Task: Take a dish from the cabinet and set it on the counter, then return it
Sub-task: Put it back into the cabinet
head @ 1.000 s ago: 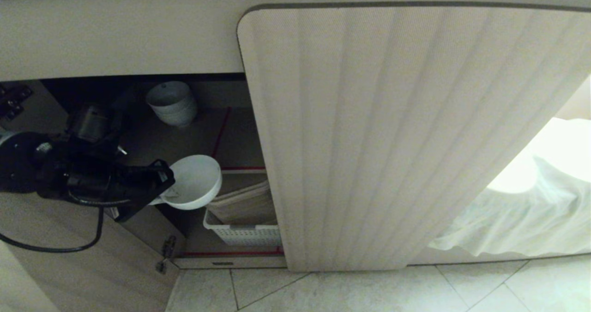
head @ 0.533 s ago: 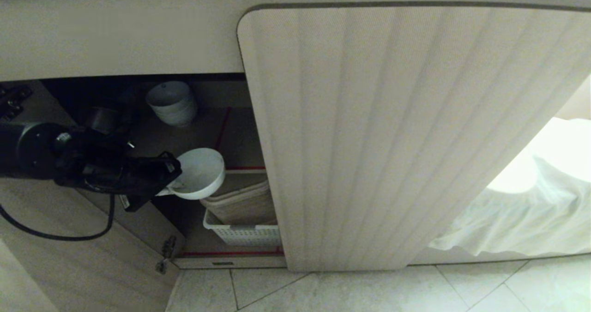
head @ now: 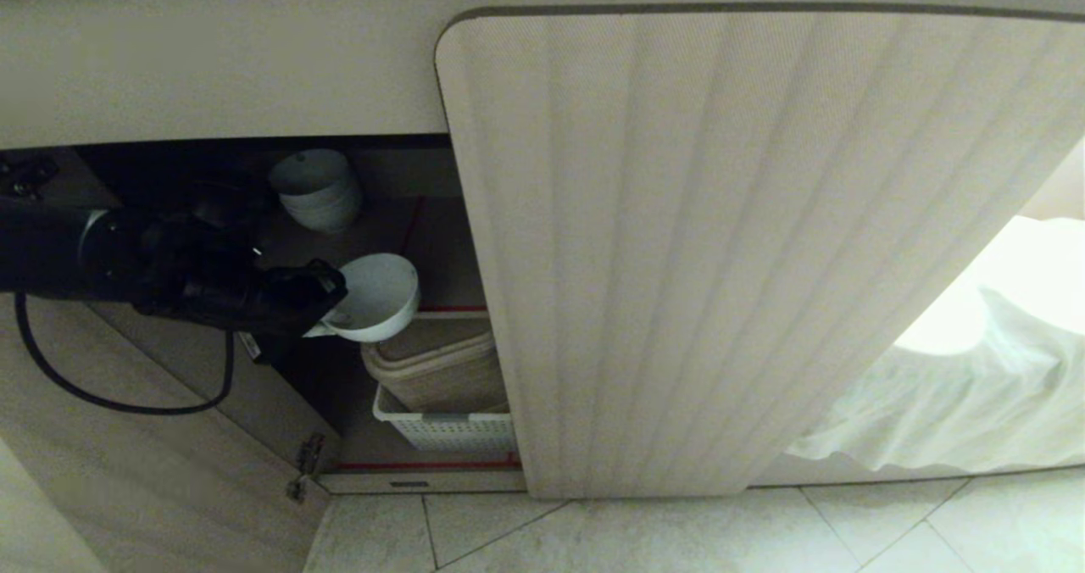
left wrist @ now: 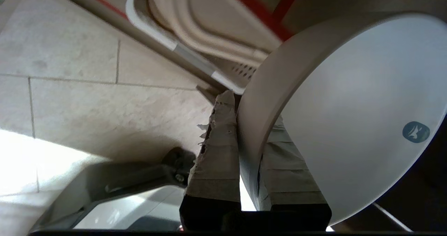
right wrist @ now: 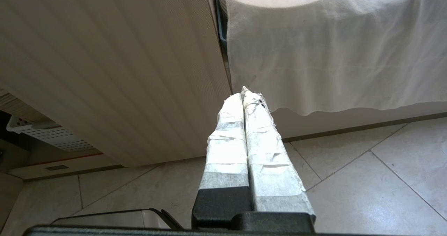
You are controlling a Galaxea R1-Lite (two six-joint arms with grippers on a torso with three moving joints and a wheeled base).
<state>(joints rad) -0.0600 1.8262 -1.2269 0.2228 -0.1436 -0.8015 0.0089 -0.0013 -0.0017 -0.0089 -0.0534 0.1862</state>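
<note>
One dish point(head: 377, 296) between claw point(head: 326, 319) fingers.

At centre left in the head view, the closed ribbed beige cabinet door point(head: 720, 251) hides part of the white slotted plastic basket point(head: 441, 429).

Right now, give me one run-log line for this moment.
left end effector: shut on white bowl rim, at open cabinet | bowl stack: on shelf | right end effector: shut, empty, parked in the air
</note>
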